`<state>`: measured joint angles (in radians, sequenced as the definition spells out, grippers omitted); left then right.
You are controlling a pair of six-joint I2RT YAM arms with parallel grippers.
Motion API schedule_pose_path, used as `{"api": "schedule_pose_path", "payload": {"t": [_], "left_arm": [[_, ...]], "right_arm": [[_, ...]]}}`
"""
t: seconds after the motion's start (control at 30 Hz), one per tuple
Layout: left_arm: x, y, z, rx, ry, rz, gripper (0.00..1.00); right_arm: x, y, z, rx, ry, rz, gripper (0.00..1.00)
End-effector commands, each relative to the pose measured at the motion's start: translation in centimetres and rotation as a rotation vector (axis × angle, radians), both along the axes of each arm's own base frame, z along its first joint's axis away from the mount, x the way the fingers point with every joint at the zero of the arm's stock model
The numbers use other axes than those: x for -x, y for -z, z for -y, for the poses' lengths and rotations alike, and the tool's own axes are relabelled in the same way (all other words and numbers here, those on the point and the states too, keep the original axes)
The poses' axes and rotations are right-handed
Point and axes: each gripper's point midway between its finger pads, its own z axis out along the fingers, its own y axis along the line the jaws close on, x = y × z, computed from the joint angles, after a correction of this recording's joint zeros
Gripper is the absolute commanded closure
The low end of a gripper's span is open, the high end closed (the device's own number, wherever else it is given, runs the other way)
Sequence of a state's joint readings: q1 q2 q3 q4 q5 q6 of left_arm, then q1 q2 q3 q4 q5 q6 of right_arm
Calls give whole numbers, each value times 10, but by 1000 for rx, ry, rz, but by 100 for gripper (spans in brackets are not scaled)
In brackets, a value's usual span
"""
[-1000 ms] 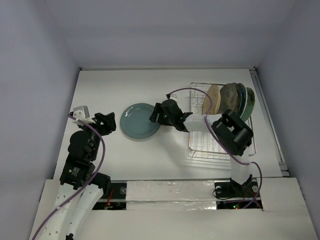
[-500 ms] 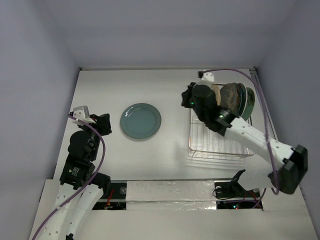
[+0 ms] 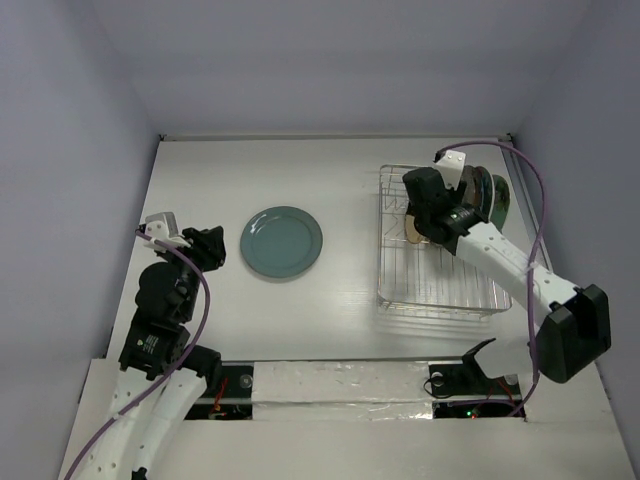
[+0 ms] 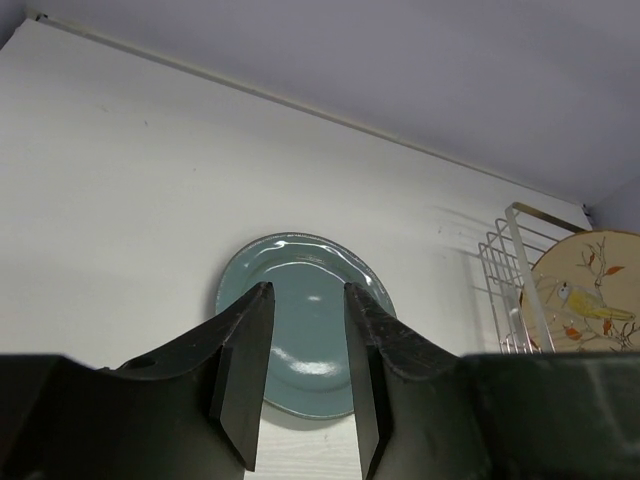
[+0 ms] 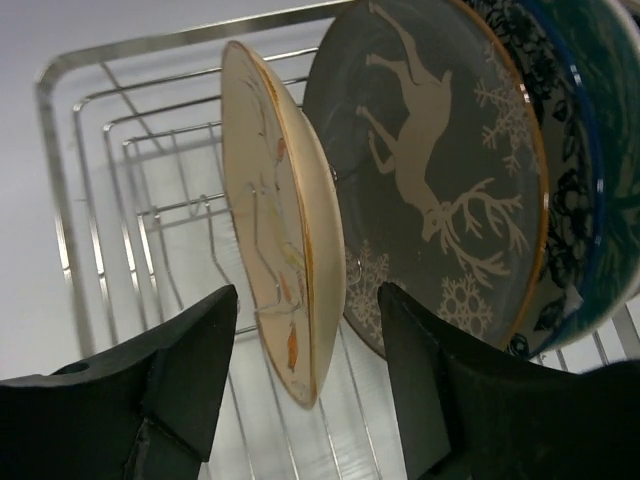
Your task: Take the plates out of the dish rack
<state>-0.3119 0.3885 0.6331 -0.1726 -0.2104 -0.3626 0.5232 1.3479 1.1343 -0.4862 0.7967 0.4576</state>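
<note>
One cream plate (image 5: 285,250) stands upright inside the spread right hand (image 5: 305,300).

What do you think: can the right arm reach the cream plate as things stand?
Probably yes: its open jaws sit either side of the cream plate, the front one in the rack, with nothing before it and the deer plate behind.

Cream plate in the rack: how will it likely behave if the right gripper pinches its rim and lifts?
The cream plate looks rigid and glossy: likely no flex, but it may slip in the right gripper. Pinched at the rim alone, it could swing once clear of the rack. It looks breakable, and the deer plate stands close beside it.
</note>
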Motion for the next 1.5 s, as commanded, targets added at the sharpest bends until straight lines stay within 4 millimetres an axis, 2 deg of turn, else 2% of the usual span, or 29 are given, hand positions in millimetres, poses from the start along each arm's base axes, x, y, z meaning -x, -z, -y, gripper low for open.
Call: {"api": "schedule_pose_path", "payload": {"t": [0.0,0.13,0.23,0.27,0.3,0.33,0.37,0.43,0.53,0.57,0.67,0.7,0.83,0.93,1.0,1.03,1.07,1.1,1.13,1.17,1.2,1.23,1.27,1.3,1.33,1.37,1.47], "left_arm": [[1,-17,-1,15,-3,54,69],[1,-17,-1,16,-3,56,68],[1,-18,-2,16,-3,57,68],[1,-18,-2,19,-3,60,68],[1,-18,-2,18,-3,59,68],[2,-18,-2,17,-3,60,68],[2,-19,-2,18,-3,62,67],[2,-19,-2,17,-3,63,67],[2,-20,-2,17,-3,66,67],[2,-20,-2,17,-3,66,67],[2,-20,-2,17,-3,66,67],[2,-20,-2,17,-3,65,67],[2,-19,-2,17,-3,65,66],[2,-19,-2,17,-3,65,66],[2,-19,-2,19,-3,65,66],[2,-19,-2,17,-3,65,66],[2,-19,-2,17,-3,63,66],[2,-19,-2,19,-3,65,66],[2,-19,-2,17,-3,63,65],[1,-18,-1,15,-3,59,65],[1,-18,-1,17,-3,60,65],[1,-18,-2,16,-3,60,65],[1,-18,-1,15,-3,59,65],[1,-18,-1,16,-3,57,65],[1,-17,-1,16,-3,56,65],[0,-17,-1,17,-3,54,65],[0,-16,-1,14,-3,51,65]], "right_arm": [[-17,-3,5,47,28,-6,40],[-26,-8,12,101,59,-22,62],[-29,-20,12,118,53,-16,69],[-30,-22,15,125,58,-19,78],[-30,-24,16,131,57,-20,82],[-30,-29,16,134,57,-19,94],[-30,-33,17,140,57,-17,100],[-27,-43,20,150,59,-10,100],[-26,-71,23,158,61,28,100],[-26,-91,26,157,67,65,100],[-25,-122,31,173,74,120,100],[-25,-141,31,155,78,158,100],[-19,-178,32,115,70,224,100],[-10,-193,34,69,61,269,100],[-10,-194,20,-5,-20,301,100],[-5,-209,14,-70,-58,377,100],[-9,-193,-7,-140,-154,363,100],[-10,-191,-20,-191,-211,375,100],[-13,-199,-34,-254,-264,429,100],[-14,-181,-61,-339,-358,399,100],[-14,-177,-82,-393,-418,401,100],[-16,-186,-100,-459,-473,450,100],[-16,-178,-125,-549,-542,427,100],[-16,-170,-139,-594,-574,417,100],[-15,-179,-159,-655,-626,457,100],[-17,-171,-178,-719,-658,435,100],[-17,-167,-216,-813,-722,430,100]]}}
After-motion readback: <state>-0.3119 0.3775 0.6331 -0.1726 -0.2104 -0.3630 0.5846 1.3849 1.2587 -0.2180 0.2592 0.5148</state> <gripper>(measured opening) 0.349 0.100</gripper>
